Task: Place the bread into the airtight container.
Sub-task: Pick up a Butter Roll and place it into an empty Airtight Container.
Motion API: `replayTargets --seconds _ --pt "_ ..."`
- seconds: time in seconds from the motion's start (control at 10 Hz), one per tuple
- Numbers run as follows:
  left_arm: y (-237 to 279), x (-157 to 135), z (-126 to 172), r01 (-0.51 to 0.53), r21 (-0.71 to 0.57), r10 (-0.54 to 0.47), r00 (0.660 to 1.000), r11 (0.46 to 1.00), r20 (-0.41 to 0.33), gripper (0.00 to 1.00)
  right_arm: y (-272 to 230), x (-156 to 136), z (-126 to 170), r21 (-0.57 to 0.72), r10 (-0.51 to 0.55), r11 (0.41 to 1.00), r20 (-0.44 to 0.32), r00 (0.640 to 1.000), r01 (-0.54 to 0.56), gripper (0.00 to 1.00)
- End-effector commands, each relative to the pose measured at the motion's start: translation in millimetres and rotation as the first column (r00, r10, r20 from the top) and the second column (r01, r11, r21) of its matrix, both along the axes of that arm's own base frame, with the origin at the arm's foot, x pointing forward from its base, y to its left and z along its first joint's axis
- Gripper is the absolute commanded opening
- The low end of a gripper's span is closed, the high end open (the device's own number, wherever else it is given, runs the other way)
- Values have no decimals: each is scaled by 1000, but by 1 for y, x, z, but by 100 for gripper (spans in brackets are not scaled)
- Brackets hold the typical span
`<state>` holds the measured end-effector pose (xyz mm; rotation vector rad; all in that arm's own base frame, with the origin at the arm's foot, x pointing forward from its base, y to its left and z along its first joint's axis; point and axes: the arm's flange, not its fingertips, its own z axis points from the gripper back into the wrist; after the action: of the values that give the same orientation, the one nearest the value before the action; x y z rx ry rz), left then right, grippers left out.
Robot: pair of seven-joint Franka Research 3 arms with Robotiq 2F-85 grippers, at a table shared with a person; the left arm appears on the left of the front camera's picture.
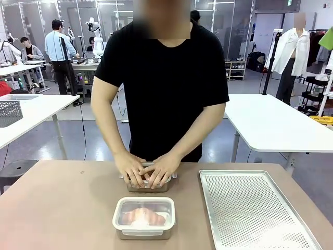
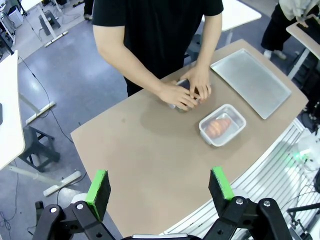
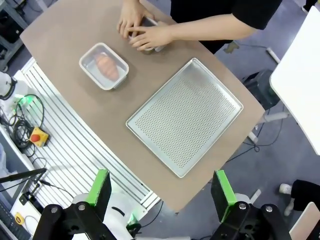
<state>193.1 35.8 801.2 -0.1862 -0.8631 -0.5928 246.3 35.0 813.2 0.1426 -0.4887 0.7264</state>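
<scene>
Bread (image 1: 142,216) lies inside a clear lidded container (image 1: 144,217) near the robot's edge of the table (image 1: 62,208), roughly at its middle; it looks like a croissant, though the lid blurs its outline. Its long axis runs across the table, left to right in the front view. Just beyond it, toward the person, a second container (image 1: 148,185) sits under the person's hands (image 1: 148,171), both pressing down on its top (what it holds is hidden by the hands). The two containers stand near each other but apart.

A perforated metal tray (image 1: 250,208) lies bare to the robot's right of both containers.

Both arms hang high above the table. The left gripper (image 2: 160,190) has its jaws wide apart with nothing between them, and in its wrist view the containers lie well ahead of the fingers and off to the right. The right gripper (image 3: 160,192) is likewise spread and holds nothing; the tray lies directly ahead of it, with the containers farther off toward the upper left. Judging by this, the person's hands are far nearer the work than either gripper, and the sealing seems to be theirs to finish.
</scene>
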Motion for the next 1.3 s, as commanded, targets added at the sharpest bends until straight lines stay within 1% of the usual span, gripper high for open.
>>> replayTargets --seconds 0.0,1.2 --pt "-1 0 3 15 -5 -15 1000 1000 2 100 -1 -1 2 -9 -7 1000 -11 1000 7 100" --pt "-1 0 3 15 -5 -15 1000 1000 2 100 -1 -1 2 -9 -7 1000 -11 1000 7 100"
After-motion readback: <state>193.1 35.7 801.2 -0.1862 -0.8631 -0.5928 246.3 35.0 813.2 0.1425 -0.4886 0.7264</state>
